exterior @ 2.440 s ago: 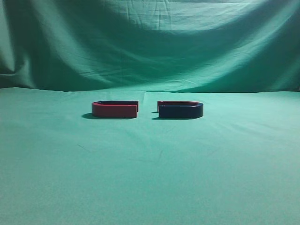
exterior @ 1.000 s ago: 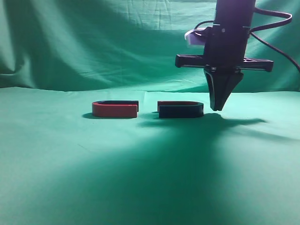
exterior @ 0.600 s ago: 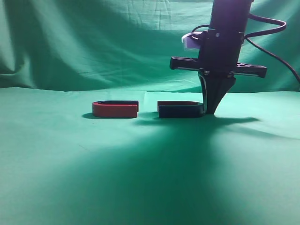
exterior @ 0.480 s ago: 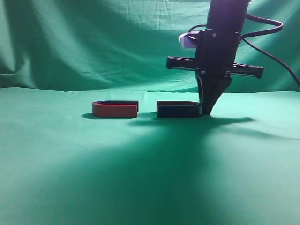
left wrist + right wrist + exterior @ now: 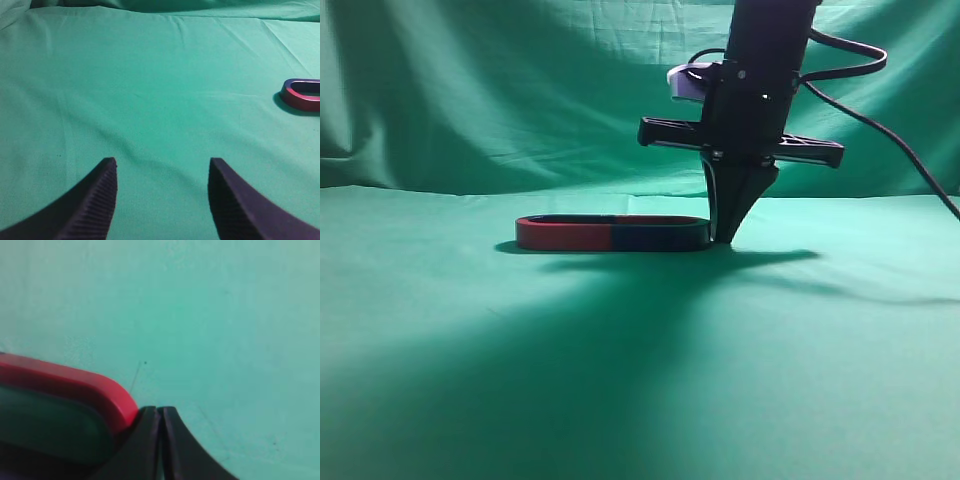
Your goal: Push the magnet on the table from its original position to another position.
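The dark navy magnet (image 5: 660, 236) lies on the green table (image 5: 640, 360), its open ends joined to the red-sided magnet (image 5: 563, 235) in one long oval. My right gripper (image 5: 725, 236) is shut, points straight down and touches the navy magnet's curved right end. In the right wrist view the shut fingertips (image 5: 160, 412) press against the magnet's red rim (image 5: 85, 385). My left gripper (image 5: 162, 165) is open and empty over bare cloth, with the red-sided magnet (image 5: 301, 95) far to its right.
A wrinkled green backdrop (image 5: 520, 90) hangs behind the table. The right arm's black cable (image 5: 880, 130) loops off to the right edge. Green cloth spreads in front of and to both sides of the magnets.
My right gripper came down beside the navy magnet and moved left, pushing it. The gap has closed and the navy magnet now touches the red-sided one.
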Robot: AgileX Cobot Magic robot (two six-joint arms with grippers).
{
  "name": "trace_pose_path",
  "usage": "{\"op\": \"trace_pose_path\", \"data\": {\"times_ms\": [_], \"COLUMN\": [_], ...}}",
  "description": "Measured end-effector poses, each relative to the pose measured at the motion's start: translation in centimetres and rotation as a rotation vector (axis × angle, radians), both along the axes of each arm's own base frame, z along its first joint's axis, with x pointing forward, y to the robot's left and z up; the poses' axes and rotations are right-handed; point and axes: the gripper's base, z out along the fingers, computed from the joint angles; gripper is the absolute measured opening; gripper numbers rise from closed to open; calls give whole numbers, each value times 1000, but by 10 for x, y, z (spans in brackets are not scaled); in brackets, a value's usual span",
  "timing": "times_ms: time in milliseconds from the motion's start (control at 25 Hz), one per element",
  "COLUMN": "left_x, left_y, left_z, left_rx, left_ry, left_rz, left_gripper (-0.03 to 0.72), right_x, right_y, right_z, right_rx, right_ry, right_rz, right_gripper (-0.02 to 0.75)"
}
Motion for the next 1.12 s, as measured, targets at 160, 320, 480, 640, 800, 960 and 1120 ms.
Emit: {"op": "trace_pose_path", "data": {"times_ms": [160,320,480,640,800,960,1120], "left_x": [0,0,0,0,0,0,0], "left_y": [0,0,0,0,0,0,0], "left_z": [0,0,0,0,0,0,0], "left_rx": [0,0,0,0,0,0,0], "left_ry": [0,0,0,0,0,0,0], "left_rz": [0,0,0,0,0,0,0], "left_gripper": [372,372,372,372,372,372,372], "right_x": [5,7,-2,-16,-30,-58,-95], "right_y": [0,0,-2,-11,-19,-34,-53], "right_z": [14,51,96,135,165,195,207], "right_rx": [-43,-77,-65,-55,-41,-17,-5], "right_ry": [19,31,-10,-67,-124,-170,-165], "right_rz": [20,37,45,42,22,-6,-50], "right_gripper": [0,0,0,0,0,0,0]}}
